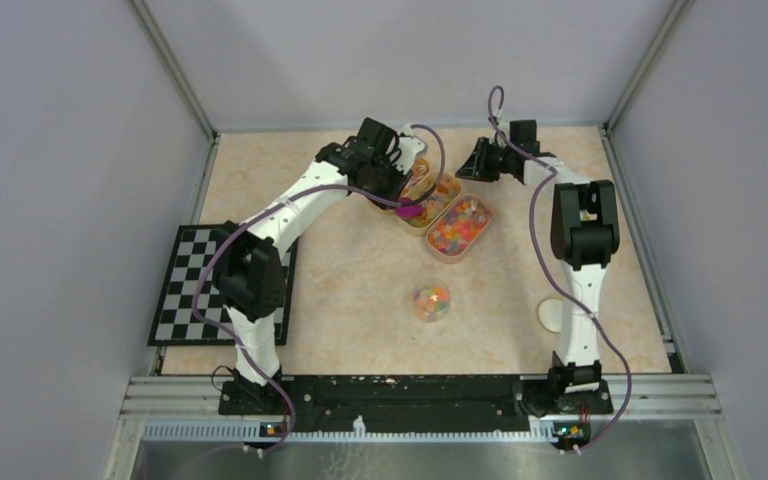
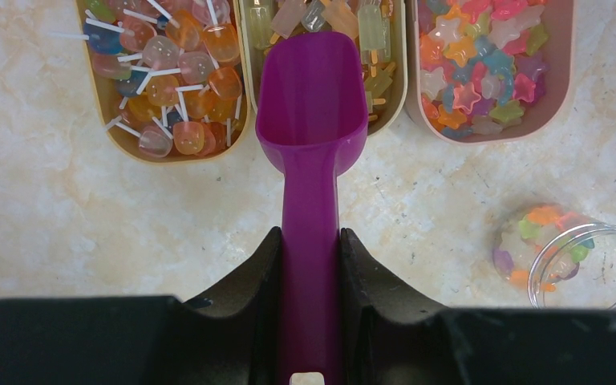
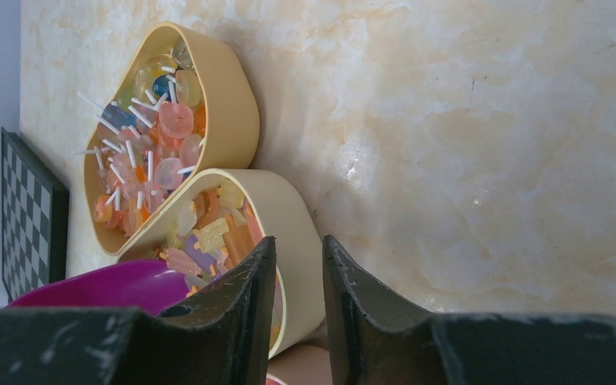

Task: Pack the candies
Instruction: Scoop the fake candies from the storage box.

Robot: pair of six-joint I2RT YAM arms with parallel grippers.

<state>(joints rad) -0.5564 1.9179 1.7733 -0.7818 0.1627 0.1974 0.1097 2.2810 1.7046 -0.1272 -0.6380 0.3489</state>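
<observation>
The candies fill two cream trays and a pink one: lollipops, long sweets and stars. More candies lie in a clear jar on the table. My left gripper is shut on the handle of the purple scoop. The scoop's empty bowl sits over the near end of the middle tray. My right gripper is at that tray's far end. Its fingers stand a little apart on either side of the tray wall; contact is unclear.
A checkerboard mat lies at the left under the left arm. A white round disc lies near the right arm's base. The jar stands in the middle, nearer than the trays. Enclosure walls ring the table.
</observation>
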